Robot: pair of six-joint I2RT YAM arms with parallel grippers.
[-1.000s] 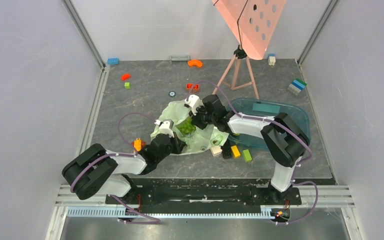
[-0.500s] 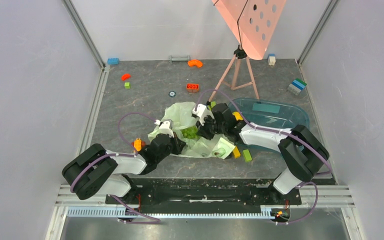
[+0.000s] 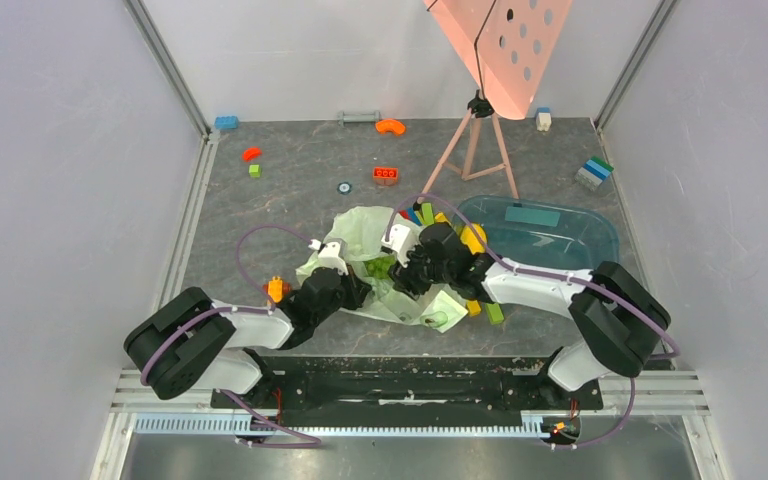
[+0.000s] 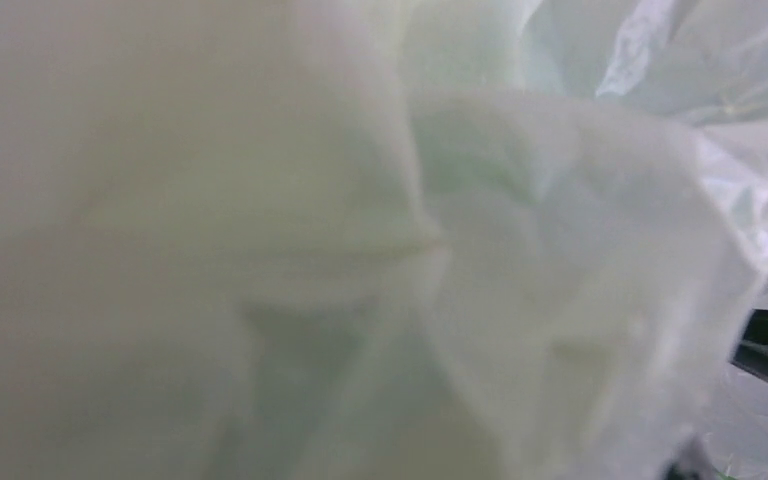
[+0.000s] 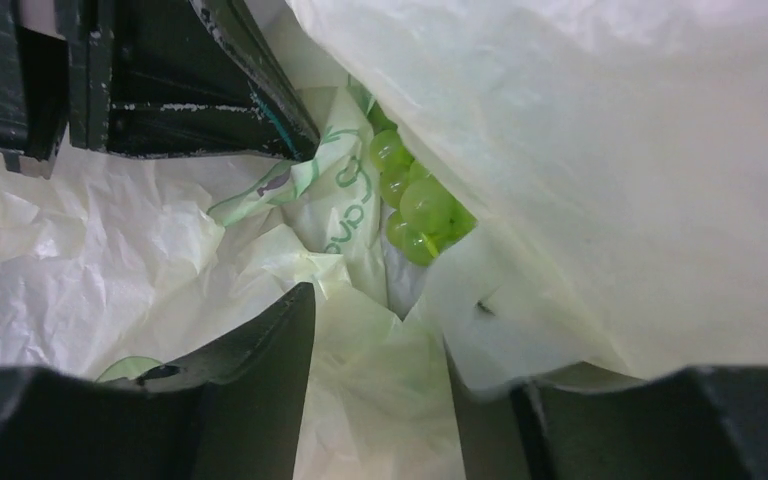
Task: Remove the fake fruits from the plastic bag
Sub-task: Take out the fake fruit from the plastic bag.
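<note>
The plastic bag (image 3: 355, 228) lies crumpled mid-table, pale green and translucent. A bumpy green grape cluster (image 3: 378, 267), one of the fake fruits, shows in its mouth between both grippers. In the right wrist view the grapes (image 5: 415, 205) sit deep among folds of the bag (image 5: 580, 150). My right gripper (image 5: 380, 330) is open, with a loose fold of film between its fingers; from above the right gripper (image 3: 402, 280) sits in the middle of the bag. My left gripper (image 3: 353, 291) is at the bag's near-left edge, shut on film; the bag (image 4: 480, 250) fills its wrist view.
A teal tray (image 3: 560, 235) lies right of the bag, with a yellow piece (image 3: 473, 238) at its left end. A pink perforated panel on a tripod (image 3: 475, 150) stands behind. Loose bricks: red (image 3: 385, 175), orange (image 3: 390, 126), blue (image 3: 225, 122), green (image 3: 495, 313).
My right arm has swung toward the near edge over the bag, and its jaws have gone from nearly shut to open. The bag's right flap has shifted over the front bricks. The left arm is still.
</note>
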